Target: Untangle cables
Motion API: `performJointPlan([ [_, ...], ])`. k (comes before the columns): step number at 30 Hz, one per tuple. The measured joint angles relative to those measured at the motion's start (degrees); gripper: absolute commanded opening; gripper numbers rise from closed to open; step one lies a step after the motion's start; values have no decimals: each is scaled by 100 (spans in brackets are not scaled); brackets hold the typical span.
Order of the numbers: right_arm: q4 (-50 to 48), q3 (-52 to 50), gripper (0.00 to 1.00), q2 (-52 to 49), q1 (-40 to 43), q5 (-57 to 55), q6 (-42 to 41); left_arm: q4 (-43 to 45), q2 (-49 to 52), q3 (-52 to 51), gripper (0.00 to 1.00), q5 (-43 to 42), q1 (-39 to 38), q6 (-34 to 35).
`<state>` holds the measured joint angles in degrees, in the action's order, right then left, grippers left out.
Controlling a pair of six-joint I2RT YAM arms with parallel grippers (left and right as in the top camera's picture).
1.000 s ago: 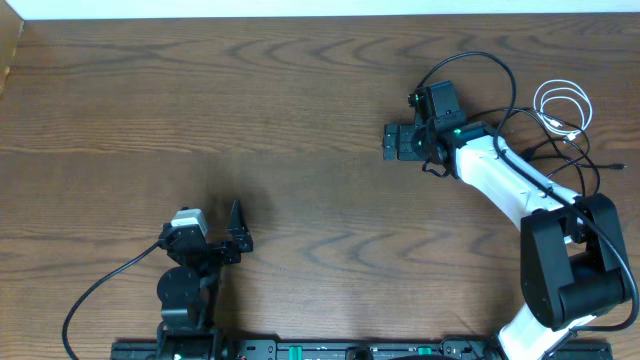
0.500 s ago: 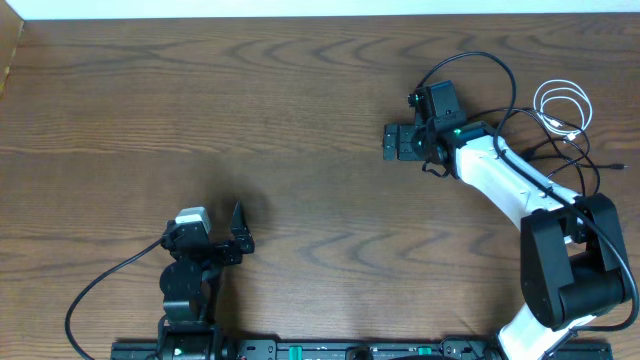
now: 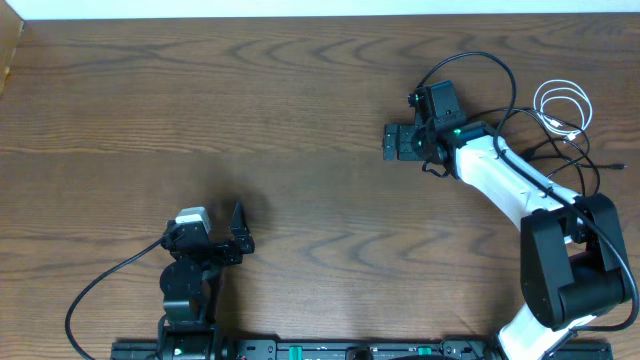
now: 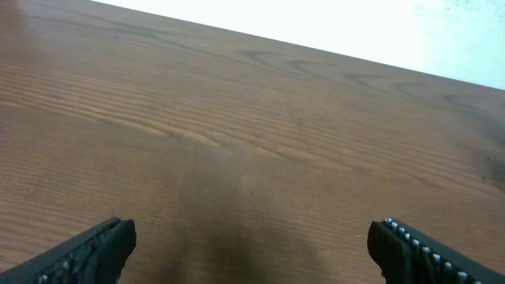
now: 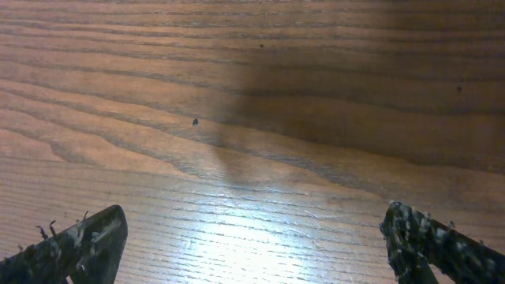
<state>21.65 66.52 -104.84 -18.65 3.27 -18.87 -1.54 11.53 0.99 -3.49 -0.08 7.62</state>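
overhead view: the cables point(image 3: 566, 130) lie at the far right edge of the bench point(image 3: 300, 120), behind the right arm point(image 3: 505, 175). a white cord point(image 3: 560, 124) is coiled in a few loose loops, and thin black cords point(image 3: 588, 160) trail just below it towards the bench's right edge. the black cords cross one another and pass under the arm's white link, so how many there are and where they end cannot be told. the right hand point(image 3: 389, 142) points left, away from the cords and well apart from them, with its fingers spread wide and nothing between them. a thick black wire point(image 3: 470, 60) arcs up from the wrist and back over the arm, running close to the cords and easy to mistake for them. a small green light point(image 3: 458, 131) shows on the wrist. the left hand point(image 3: 241, 228) sits low at the near left of the bench, far from the cables, on the left arm point(image 3: 185, 285), whose own black wire point(image 3: 100, 290) curves off to the left. a dark rail point(image 3: 300, 351) runs along the near edge. the left wrist view has the left hand point(image 4: 256, 248) spread wide over bare wood grain, and the right wrist view has the right hand point(image 5: 252, 237) the same, empty, with a shadow and a bright glare patch on the wood ahead. any lettering on the arms is too small to read.
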Motion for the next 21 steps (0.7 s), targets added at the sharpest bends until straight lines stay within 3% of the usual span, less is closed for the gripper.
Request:
performJointPlan([
  [11,173,-33,99,378,0,0,0,0,0,0,98,0,0,2],
  [21,938,-35,99,3010,0,-402,-2,0,9,0,98,0,0,0],
])
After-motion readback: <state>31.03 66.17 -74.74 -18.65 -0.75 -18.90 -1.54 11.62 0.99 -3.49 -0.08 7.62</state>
